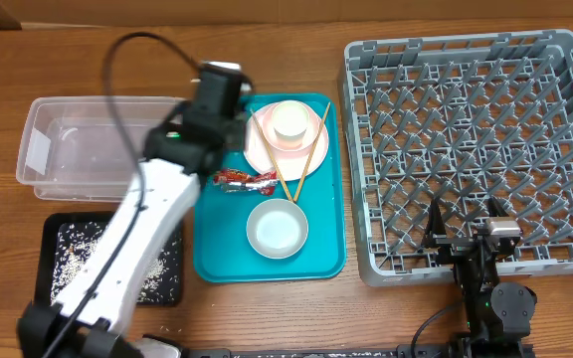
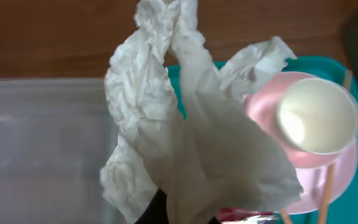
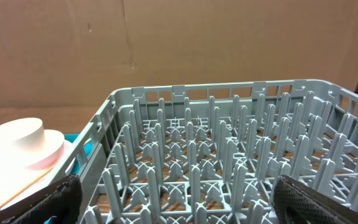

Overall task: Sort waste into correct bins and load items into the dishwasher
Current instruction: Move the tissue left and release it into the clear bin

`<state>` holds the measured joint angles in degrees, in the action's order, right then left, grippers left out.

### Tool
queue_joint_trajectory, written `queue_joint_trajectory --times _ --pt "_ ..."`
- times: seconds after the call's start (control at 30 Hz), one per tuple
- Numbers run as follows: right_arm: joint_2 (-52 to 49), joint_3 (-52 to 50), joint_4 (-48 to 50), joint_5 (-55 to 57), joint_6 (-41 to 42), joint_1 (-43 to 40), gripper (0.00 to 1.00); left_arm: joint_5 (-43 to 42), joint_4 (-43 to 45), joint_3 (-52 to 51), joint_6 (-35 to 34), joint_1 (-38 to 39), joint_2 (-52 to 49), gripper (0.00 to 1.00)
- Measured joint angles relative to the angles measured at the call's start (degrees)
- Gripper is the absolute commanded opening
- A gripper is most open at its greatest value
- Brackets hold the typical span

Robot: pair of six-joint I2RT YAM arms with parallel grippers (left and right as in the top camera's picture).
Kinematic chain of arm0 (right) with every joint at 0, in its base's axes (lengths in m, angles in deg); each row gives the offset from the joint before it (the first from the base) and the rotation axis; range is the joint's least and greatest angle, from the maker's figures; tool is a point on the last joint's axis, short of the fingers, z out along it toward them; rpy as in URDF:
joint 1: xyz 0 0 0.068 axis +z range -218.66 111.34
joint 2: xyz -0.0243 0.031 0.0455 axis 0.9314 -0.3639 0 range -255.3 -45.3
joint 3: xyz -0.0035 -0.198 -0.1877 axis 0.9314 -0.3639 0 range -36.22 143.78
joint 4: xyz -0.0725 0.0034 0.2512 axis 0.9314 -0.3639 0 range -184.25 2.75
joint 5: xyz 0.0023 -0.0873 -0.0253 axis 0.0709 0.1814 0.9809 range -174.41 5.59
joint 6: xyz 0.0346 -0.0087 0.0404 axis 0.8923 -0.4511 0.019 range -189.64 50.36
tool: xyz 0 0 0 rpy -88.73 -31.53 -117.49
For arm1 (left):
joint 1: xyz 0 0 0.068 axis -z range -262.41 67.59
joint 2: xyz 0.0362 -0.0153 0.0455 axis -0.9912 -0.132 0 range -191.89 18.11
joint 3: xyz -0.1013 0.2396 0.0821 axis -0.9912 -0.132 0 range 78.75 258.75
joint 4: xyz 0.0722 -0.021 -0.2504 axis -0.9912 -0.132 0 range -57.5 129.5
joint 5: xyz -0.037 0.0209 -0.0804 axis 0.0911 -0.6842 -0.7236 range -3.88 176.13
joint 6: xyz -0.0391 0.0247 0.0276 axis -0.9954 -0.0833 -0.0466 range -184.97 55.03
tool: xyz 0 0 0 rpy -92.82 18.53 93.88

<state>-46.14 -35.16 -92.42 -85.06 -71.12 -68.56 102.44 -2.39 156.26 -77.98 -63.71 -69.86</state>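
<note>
Though the rack [image 1: 466,149] fills the right side of the table, the right wrist view catches its pegs, far wall and side walls, with the near edge cut off. From above, the left arm [image 1: 137,229] slants in from the near-left corner. It covers the right end of the tub [image 1: 78,149], the left rim of the teal tray [image 1: 267,267] and a corner of the black tray [image 1: 58,234]. The wrapper [image 1: 247,180] lies on the teal tray beside the plate [image 1: 267,149], partly tucked under that arm.

The napkin cannot be made out from above, as it is hidden under the left gripper [image 1: 219,88]. In the left wrist view the napkin [image 2: 191,143] fills the middle and blocks the gripper's own fingers. Crumbs [image 1: 97,261] speckle the black tray, too fine to count.

The left arm reaches over the seam between tub and teal tray, near the tray's far-left corner. Its fingers are closed on the napkin, which bunches up in front of the camera.

The right gripper [image 3: 179,208] is raised at the rack's near side, facing across it. Its fingers [image 3: 48,199] are spread wide and hold nothing.

The bowl [image 1: 277,227] sits on the teal tray, nearer than the plate. The cup [image 1: 291,119] stands on the plate, and the chopsticks [image 1: 306,159] lie across the plate's edge onto the tray.
</note>
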Motion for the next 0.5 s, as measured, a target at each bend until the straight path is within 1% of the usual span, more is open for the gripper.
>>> queue_joint_trajectory --times 0.17,0.37,0.4,0.5 --pt "0.0 0.0 0.0 0.0 -0.04 -0.02 1.0 -0.17 -6.6 0.15 -4.79 -9.99 1.84 0.04" --pt "0.0 0.0 0.0 -0.02 -0.02 -0.02 1.0 -2.97 -10.54 0.15 -6.86 -20.57 0.2 0.07" --pt "0.0 0.0 0.02 0.0 -0.04 -0.02 1.0 -3.72 -10.49 0.15 -6.99 -21.75 -0.5 0.09" --pt "0.0 0.0 0.02 -0.02 -0.04 -0.02 1.0 -5.2 -10.36 0.15 -7.69 -24.92 -3.45 0.23"
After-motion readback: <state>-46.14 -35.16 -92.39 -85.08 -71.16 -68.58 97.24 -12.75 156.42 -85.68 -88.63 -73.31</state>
